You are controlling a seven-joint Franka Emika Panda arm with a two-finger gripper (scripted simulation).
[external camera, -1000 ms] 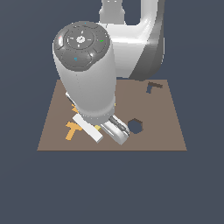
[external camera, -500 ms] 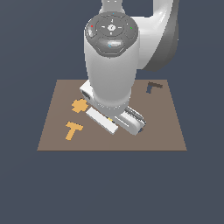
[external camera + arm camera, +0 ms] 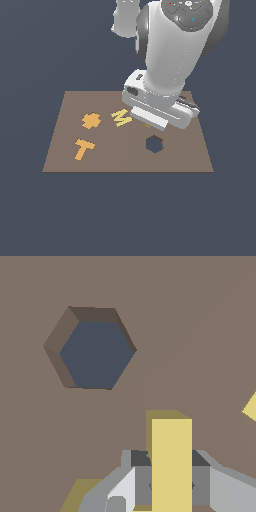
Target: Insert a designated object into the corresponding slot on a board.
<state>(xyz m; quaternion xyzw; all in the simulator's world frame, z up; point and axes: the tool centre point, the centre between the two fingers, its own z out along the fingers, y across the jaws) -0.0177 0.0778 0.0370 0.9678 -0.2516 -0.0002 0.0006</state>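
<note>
One pale-yellow L-shaped piece (image 3: pixel 171 461) is clamped between the jaws of the gripper (image 3: pixel 170 483), as the wrist view shows at lower centre: one arm of the piece stands up between the grey fingers (image 3: pixel 142 476), and a second yellow portion shows at the lower left of that frame. Holding it this way keeps the piece clear of the brown board (image 3: pixel 65 150) for carriage, judging by the gap between it and the surface. In the exterior view the piece is almost wholly hidden under the gripper body (image 3: pixel 156 111), right of the frame's centre.

Cutouts and contents:
- Hexagonal hole (image 3: pixel 92 348): empty, dark floor visible. It lies at upper left of the wrist view and just below the gripper in the exterior view (image 3: pixel 155 144). It does not match the piece.
- L-shaped slot: not visible with certainty. A dark sliver at the board's upper right edge, behind the arm in the exterior view, may belong to it; whether it is empty cannot be told.

Shapes set flush in their slots in the board, left half of the exterior view:
- yellow M-shaped piece (image 3: pixel 121 117)
- orange T-shaped piece (image 3: pixel 83 148)
- orange cross-like piece (image 3: pixel 91 120)

A yellow corner (image 3: pixel 251 407) at the wrist view's right edge is probably the M.
</note>
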